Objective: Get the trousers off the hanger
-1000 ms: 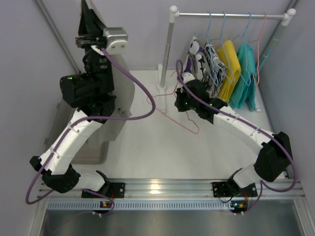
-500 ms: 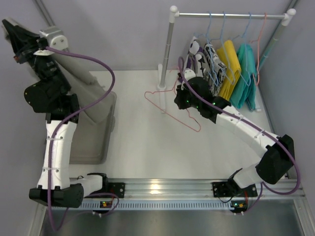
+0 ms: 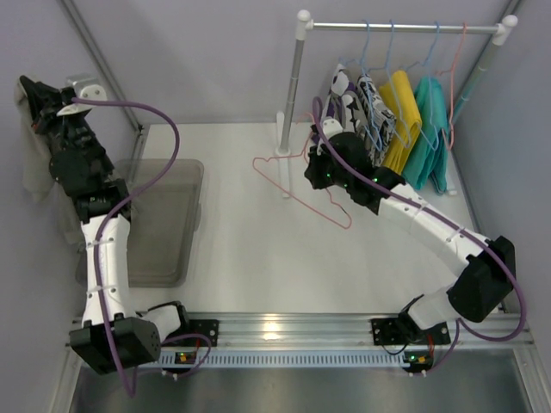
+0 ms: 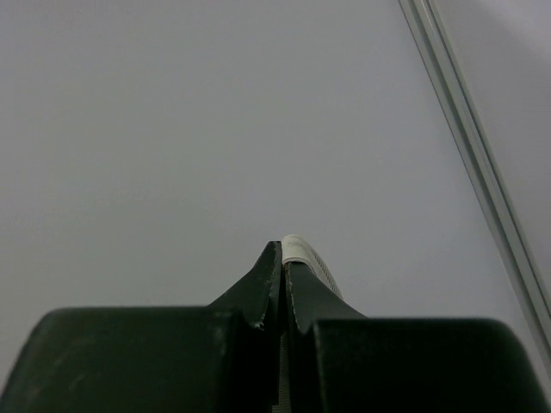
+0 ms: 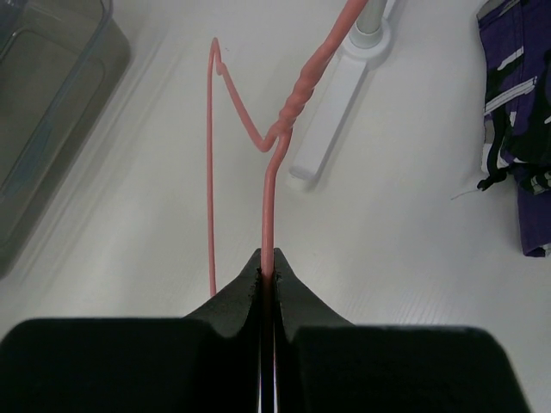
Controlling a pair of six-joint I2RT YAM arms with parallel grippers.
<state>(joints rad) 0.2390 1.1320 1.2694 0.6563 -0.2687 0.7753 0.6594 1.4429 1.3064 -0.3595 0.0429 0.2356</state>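
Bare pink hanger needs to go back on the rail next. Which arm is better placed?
Right. The right gripper is shut on the pink hanger, beside the rail; the left gripper is off by the left wall, clamping a pale garment.

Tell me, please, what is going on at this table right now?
The right claw is shut on a bare pink wire hanger, holding it in front of the white clothes rail where other garments hang. The left claw is shut on what look like pale cloth trousers, held high at the far left, just left of the translucent grey plastic bin. So the trousers appear to be off the hanger but not yet set down.
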